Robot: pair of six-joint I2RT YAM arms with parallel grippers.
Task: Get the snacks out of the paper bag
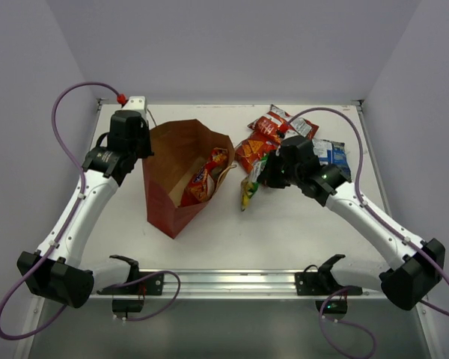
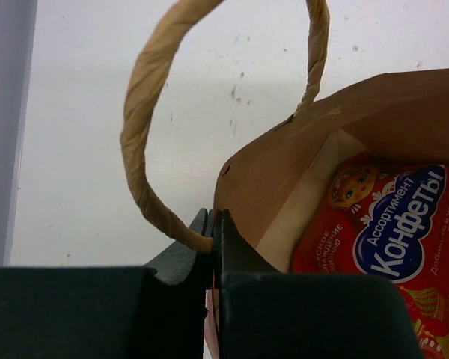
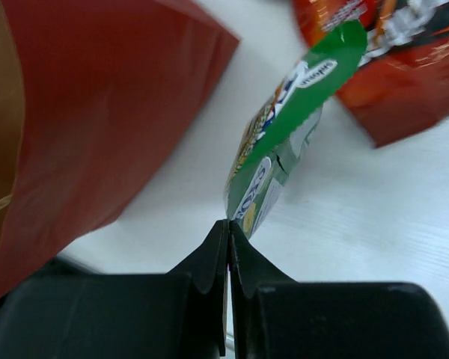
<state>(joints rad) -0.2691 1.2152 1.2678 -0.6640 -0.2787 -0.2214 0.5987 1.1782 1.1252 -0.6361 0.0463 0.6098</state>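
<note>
Right pincer [image 3: 228, 224] pinches the green-yellow snack [image 3: 284, 142] by its edge, clear of the paper bag [image 3: 97, 112]; best lowered flat onto the counter [image 3: 374, 217]. Left pincer [image 2: 213, 224] clamps the bag rim; one red snack [image 2: 389, 224] lies inside.

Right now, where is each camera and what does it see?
Top camera: above and behind the arms, looking down at the table; both arms show.
Left wrist: on the left arm, looking along shut jaws pinching the paper bag rim, a red snack inside.
Right wrist: on the right arm, looking along shut jaws holding the green snack.
All three show the paper bag.
</note>
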